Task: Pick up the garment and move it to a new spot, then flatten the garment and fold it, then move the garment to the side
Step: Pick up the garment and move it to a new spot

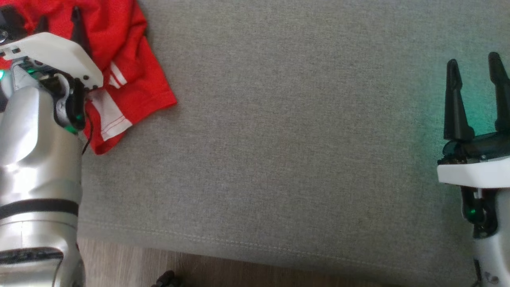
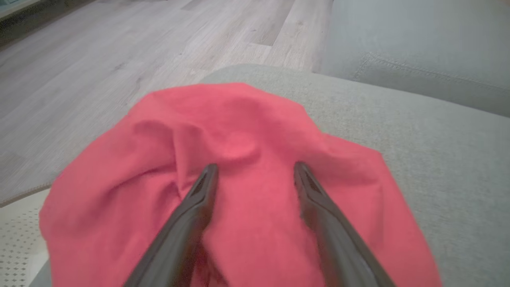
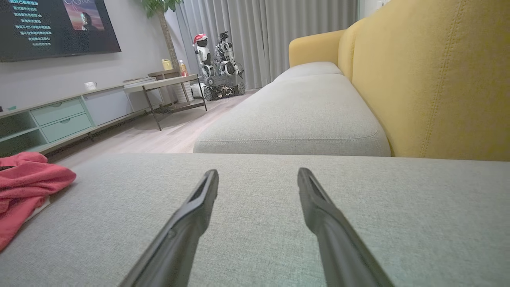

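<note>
My left pincer [image 2: 255, 166] hangs spread wide over the rumpled red garment [image 1: 131, 79] at the left end of the grey sofa cushion [image 1: 299, 139], the right pincer [image 1: 473, 59] is wide and empty well apart, so I judge nothing is lifted, flattened or folded yet.

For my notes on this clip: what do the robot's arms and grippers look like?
The left gripper and right gripper each have two long, tapered black fingers on a white wrist housing. The left forearm is glossy silver with a black band; a thin black cable runs by the wrist, where green lights glow.
</note>
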